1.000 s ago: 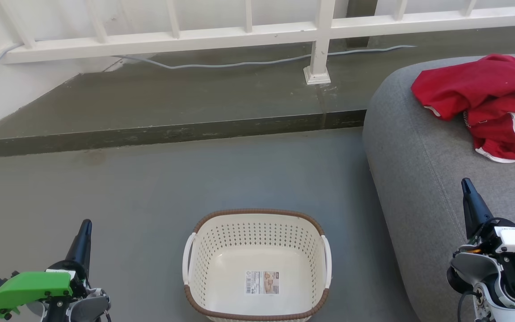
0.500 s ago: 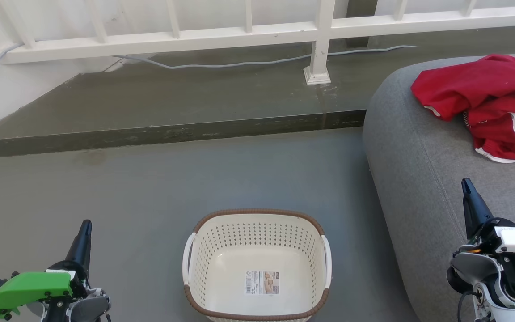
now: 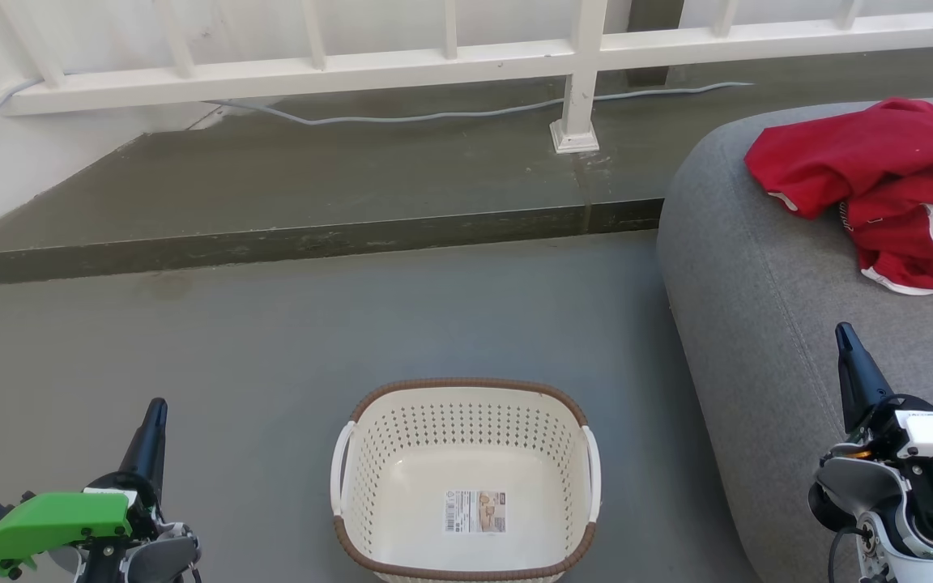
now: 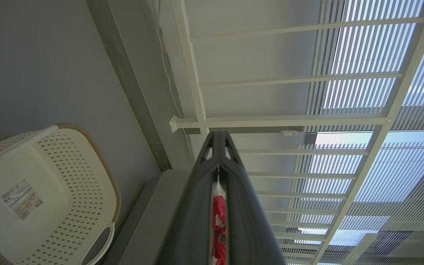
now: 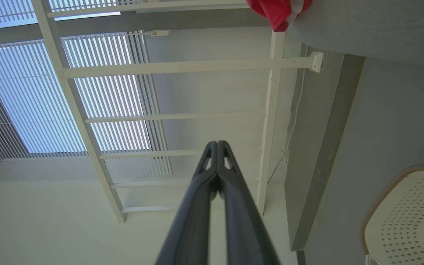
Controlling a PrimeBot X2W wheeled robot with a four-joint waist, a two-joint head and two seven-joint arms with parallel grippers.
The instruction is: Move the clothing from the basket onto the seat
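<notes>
Clothing (image 3: 879,182), red with white trim, lies heaped on the seat (image 3: 758,340) at your right. The basket (image 3: 466,385) stands on the floor (image 3: 272,348) just beside the seat, with a label sticker (image 3: 475,511) on its bottom. Your left gripper (image 3: 157,405) and right gripper (image 3: 842,330) both have their fingers pressed together. Beyond the basket you see a raised step (image 3: 313,240), a grey cable (image 3: 434,117) and a white railing (image 3: 466,61).

Soft, sharp daylight; wide-angle wrist distortion

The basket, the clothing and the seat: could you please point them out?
basket (image 3: 466,382), head view, far brown rim.
clothing (image 3: 863,154), head view, middle of red fabric.
seat (image 3: 758,324), head view, bare grey cushion.
</notes>
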